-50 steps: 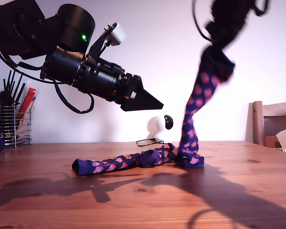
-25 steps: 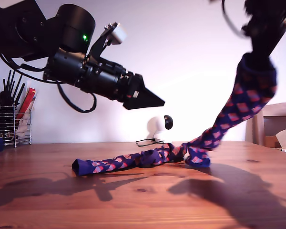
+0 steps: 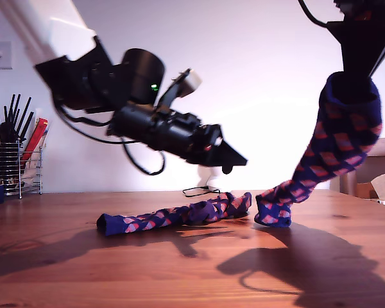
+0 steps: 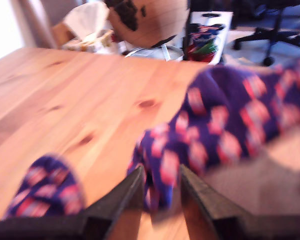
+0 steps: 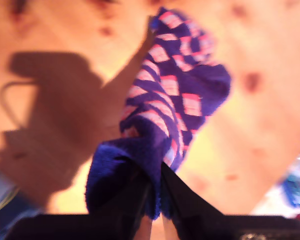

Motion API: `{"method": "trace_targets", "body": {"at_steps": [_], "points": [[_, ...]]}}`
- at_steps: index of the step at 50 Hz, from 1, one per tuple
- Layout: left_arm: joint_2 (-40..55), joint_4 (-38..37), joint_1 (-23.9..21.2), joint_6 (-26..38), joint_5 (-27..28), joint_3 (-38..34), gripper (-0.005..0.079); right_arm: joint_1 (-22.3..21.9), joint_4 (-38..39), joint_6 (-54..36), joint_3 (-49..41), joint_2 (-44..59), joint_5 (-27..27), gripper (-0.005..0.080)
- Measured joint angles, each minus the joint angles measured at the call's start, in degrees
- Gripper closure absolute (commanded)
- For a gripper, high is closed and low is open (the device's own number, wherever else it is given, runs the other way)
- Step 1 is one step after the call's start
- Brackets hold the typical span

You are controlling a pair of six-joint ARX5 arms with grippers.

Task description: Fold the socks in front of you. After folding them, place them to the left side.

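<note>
My second gripper up high at exterior view's right, jaws pinched tight on cuff of hanging sock, toe end touching wooden table. Other sock lying flat mid-table, apart from it. My first gripper above lying sock, jaws narrowly parted, gripping nothing.

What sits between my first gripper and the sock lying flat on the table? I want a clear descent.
In the exterior view, only open air separates my first gripper from the flat sock; behind that gap stands a small white device.
</note>
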Motion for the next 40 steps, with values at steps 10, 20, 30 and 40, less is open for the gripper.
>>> {"method": "trace_targets", "body": {"at_steps": [10,20,30,40], "points": [[0.6,-5.3,-1.0,-1.5,1.3,5.5,0.0601,1.6,-2.6,1.7,0.0,0.0,-2.6,0.0764],[0.8,-9.5,-1.9,-1.6,1.8,6.5,0.0741,3.0,-4.8,4.7,0.0,0.3,-3.3,0.0764],[4.0,-8.6,-3.1,-1.6,1.8,6.6,0.0766,3.1,-5.4,5.4,0.0,0.4,-4.3,0.0764],[8.9,-8.3,-4.1,-1.6,2.0,8.9,0.0766,4.3,-5.2,5.7,0.0,0.4,-4.3,0.0764]]}}
